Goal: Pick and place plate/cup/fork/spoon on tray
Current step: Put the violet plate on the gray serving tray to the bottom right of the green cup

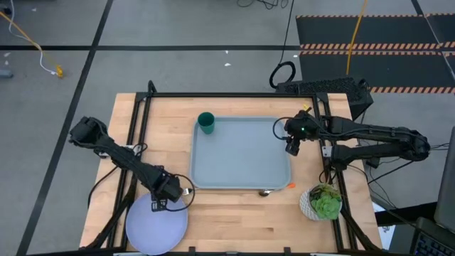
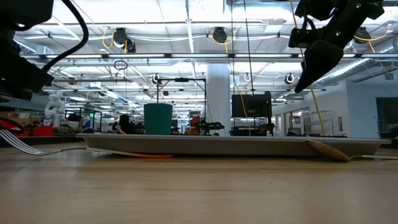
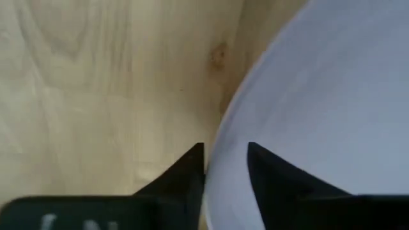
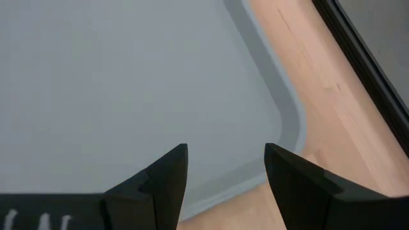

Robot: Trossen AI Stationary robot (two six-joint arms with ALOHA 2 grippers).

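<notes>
The step in hand looks like the plate pick. The left pincer (image 1: pixel 173 193) sits low at the near left of the desk (image 1: pixel 234 213), at the far right edge of the plate (image 1: pixel 155 226). In the left wrist view its fingers (image 3: pixel 185 172) straddle the plate's rim (image 3: pixel 220 160), one on the wood side and one over the plate, with a narrow gap between them; whether they already pinch the rim I cannot tell. The plate lies flat on the desk, well apart from the tray (image 1: pixel 242 153).

The cup (image 1: pixel 206 123) already stands upright in the tray's far left corner. A utensil with an orange handle (image 1: pixel 274 190) lies at the tray's near right edge, partly hidden; I cannot tell whether it is the fork or the spoon.

The right pincer (image 1: pixel 293 142) hangs above the tray's right side, spread and empty, as the right wrist view shows.

Next, I judge, the left pincer must close firmly on the thin rim, lift without tipping, and carry the plate right and far into the tray's open middle, clear of the cup.
</notes>
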